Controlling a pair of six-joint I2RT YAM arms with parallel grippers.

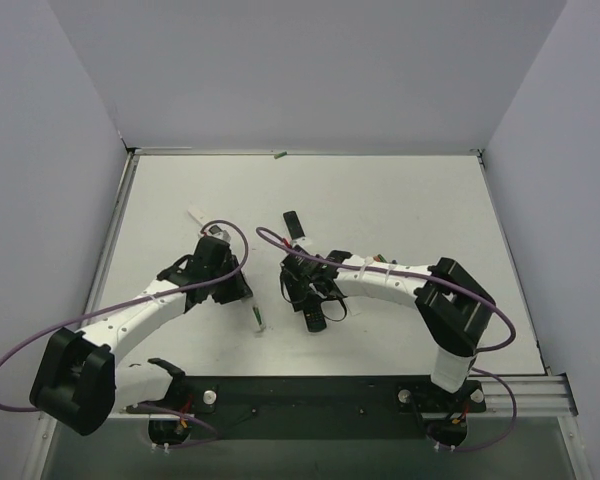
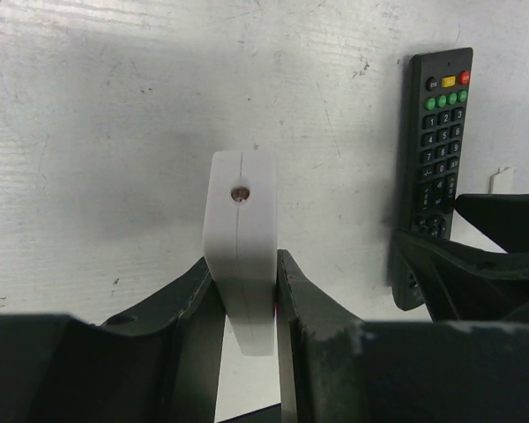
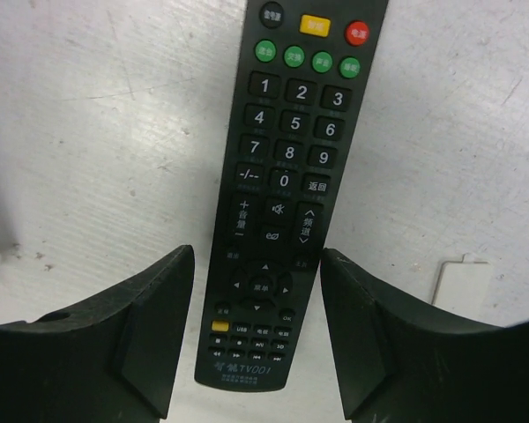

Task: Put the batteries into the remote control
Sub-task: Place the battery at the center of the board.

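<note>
The white remote control (image 2: 240, 203) stands on edge between the fingers of my left gripper (image 2: 244, 261), which is shut on it just above the table. In the top view it sticks out of the left gripper (image 1: 238, 290) towards the front (image 1: 257, 318) and carries a small green mark. My right gripper (image 3: 256, 256) is open, with a finger on each side of the black remote (image 3: 282, 203) lying face up. It touches neither side. One green battery (image 1: 279, 154) lies at the back wall. No other batteries are clearly visible.
A thin black strip lies behind the right gripper (image 1: 308, 288). A small white piece (image 1: 198, 215) lies behind the left gripper. Another white piece (image 3: 463, 286) lies right of the black remote. Grey walls enclose the table (image 1: 400, 200).
</note>
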